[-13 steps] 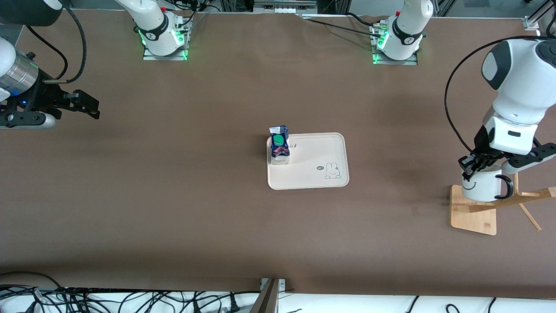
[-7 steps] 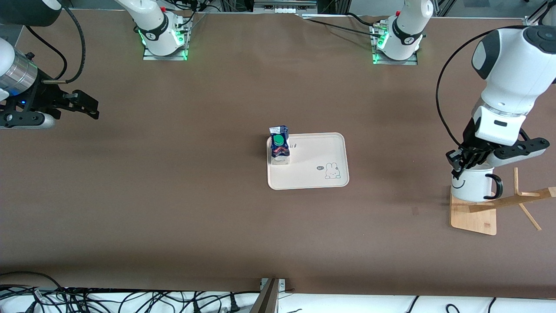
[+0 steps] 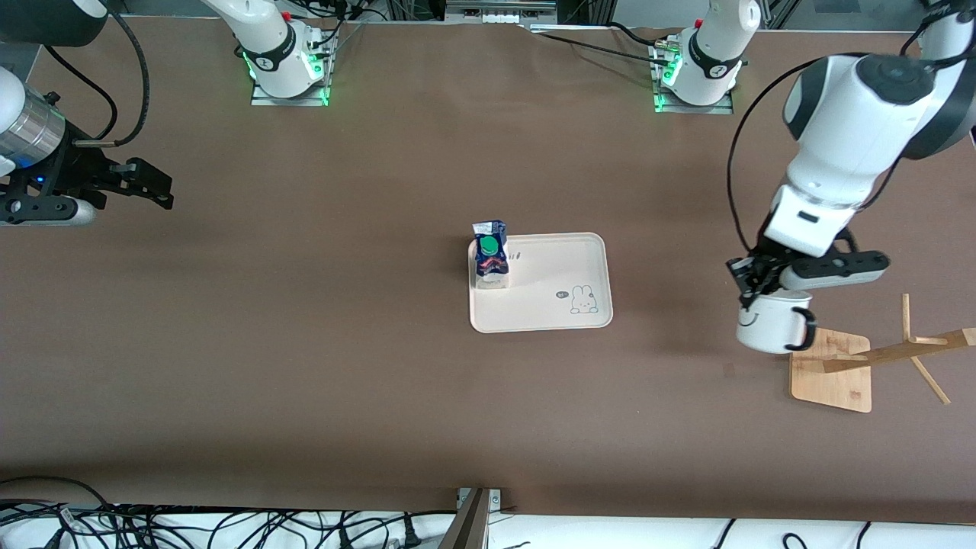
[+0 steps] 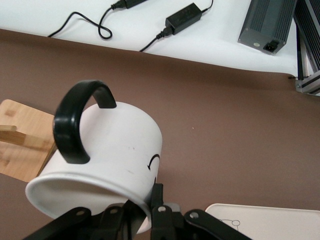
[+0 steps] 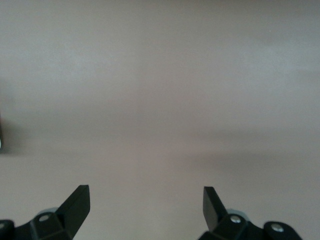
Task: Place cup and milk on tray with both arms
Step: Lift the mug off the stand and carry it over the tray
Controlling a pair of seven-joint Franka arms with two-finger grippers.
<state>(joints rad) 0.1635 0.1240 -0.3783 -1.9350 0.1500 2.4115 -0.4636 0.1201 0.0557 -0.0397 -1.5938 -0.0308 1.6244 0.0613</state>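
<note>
The cream tray (image 3: pixel 549 313) with the bunny drawing lies mid-table; a corner of it shows in the left wrist view (image 4: pixel 280 220). The milk carton (image 3: pixel 490 255) stands upright on the tray's corner toward the right arm's end. My left gripper (image 3: pixel 751 293) is shut on the rim of the white smiley cup (image 3: pixel 768 326) and holds it in the air beside the wooden rack base, handle toward the rack. In the left wrist view the cup (image 4: pixel 107 155) fills the middle, one finger (image 4: pixel 157 200) outside its wall. My right gripper (image 3: pixel 149 183) is open and empty, waiting above the table at the right arm's end.
A wooden rack base (image 3: pixel 831 370) with slanted pegs (image 3: pixel 915 347) stands at the left arm's end of the table; it also shows in the left wrist view (image 4: pixel 22 140). Cables lie past the table's front edge.
My left gripper has lifted the cup off the rack peg and carried it toward the tray. The right arm has not moved.
</note>
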